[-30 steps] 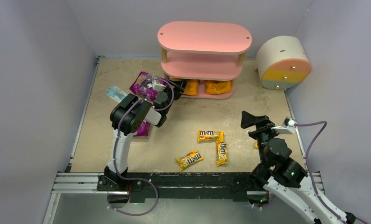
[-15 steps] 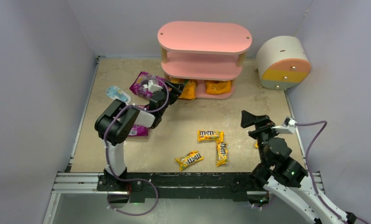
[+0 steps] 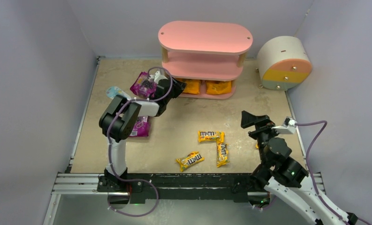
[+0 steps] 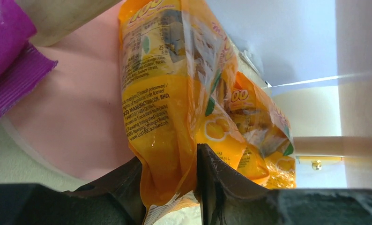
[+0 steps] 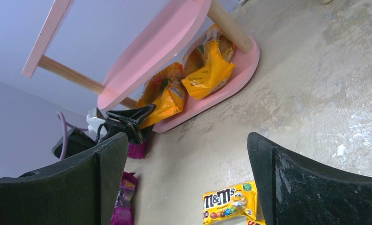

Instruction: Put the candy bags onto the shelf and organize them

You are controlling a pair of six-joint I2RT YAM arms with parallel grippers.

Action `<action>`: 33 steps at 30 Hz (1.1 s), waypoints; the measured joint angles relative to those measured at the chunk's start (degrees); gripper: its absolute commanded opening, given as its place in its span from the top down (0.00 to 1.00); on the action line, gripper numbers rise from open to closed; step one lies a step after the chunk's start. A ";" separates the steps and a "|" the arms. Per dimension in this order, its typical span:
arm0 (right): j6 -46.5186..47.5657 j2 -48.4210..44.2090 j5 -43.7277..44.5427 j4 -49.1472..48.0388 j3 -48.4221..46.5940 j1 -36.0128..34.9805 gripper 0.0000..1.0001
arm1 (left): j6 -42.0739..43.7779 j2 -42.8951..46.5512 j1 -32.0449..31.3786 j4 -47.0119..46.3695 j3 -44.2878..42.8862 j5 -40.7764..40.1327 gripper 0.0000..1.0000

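You're looking down on a mottled beige tabletop (image 3: pixel 184 117) boxed in by pale lilac walls. The pink shelf (image 3: pixel 205 36) stands at the far side, and a round cream drawer unit (image 3: pixel 283 63) sits off to its right.

Your left arm (image 3: pixel 123 119) reaches forward to the shelf's lowest board. There the left jaws are clamped on the bottom edge of the left orange bag (image 4: pixel 160 93). In the left wrist view you can see the crinkled plastic pinched between the two black fingers (image 4: pixel 221 187), with the bag lying on the pink board. The right orange bag (image 4: pixel 261 136) lies just beside it on the same board; you cannot tell whether the two touch.

One magenta bag (image 3: pixel 143 84) lies on the tabletop just left of the shelf, close to the left wrist. The second magenta bag (image 3: pixel 140 126) lies nearer you, partly covered by the left arm. A small pale blue packet (image 3: pixel 115 92) lies to the left, between the two.

Three yellow packets lie loose on the tabletop in the middle, toward your side. The far M&M's packet (image 3: pixel 211 136) is just beside the right M&M's packet (image 3: pixel 222 153). The near M&M's packet (image 3: pixel 190 160) lies a little apart, to their left.

Your right arm (image 3: pixel 278 159) is raised at the right side of the tabletop, well apart from the shelf. The right jaws stand wide open and grip nothing, facing the shelf across the bare surface.
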State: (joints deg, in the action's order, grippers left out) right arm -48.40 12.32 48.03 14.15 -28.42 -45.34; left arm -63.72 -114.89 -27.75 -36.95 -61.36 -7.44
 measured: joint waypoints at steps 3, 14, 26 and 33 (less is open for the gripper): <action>0.04 0.00 0.02 -0.48 0.00 0.00 0.02 | 0.31 -2.23 0.55 1.27 -2.54 0.70 0.61; 0.46 0.37 0.02 -1.29 0.00 0.00 0.02 | 0.39 -3.52 2.86 2.78 -3.37 3.63 0.24; 0.42 1.29 -1.29 -1.57 0.00 0.00 0.02 | -2.97 0.59 2.75 8.26 -0.50 4.81 0.09; -0.02 1.11 -1.57 -1.51 0.00 0.00 0.02 | -4.04 3.41 2.67 15.82 -0.55 6.16 0.09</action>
State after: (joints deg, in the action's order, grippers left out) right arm -48.42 13.43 46.46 12.64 -28.42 -45.34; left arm -67.77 -111.48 -25.08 -21.12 -61.91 -1.28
